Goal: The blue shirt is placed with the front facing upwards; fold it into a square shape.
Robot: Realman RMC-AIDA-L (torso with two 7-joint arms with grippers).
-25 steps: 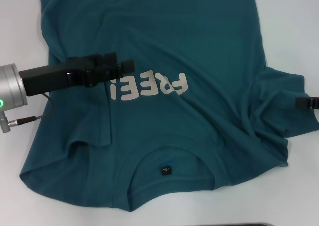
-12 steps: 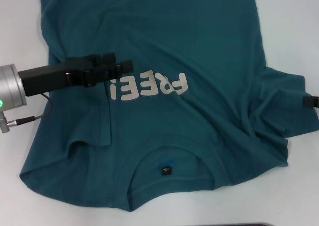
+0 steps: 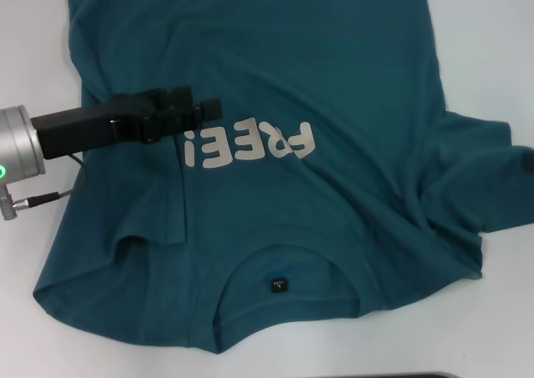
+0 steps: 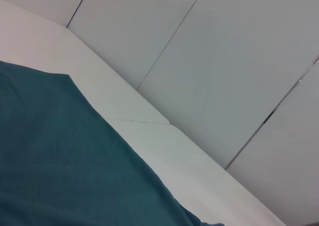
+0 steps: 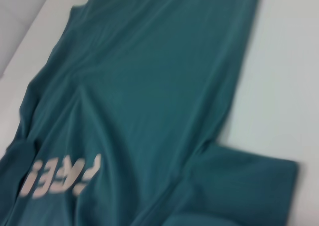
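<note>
I see the blue shirt front-up on the white table, my left gripper above its chest lettering, fingers wide open, gripping nothing, my right gripper barely showing at the sleeve edge, its state unclear.

White table carries blue shirt, spread front up, collar toward robot.
</note>
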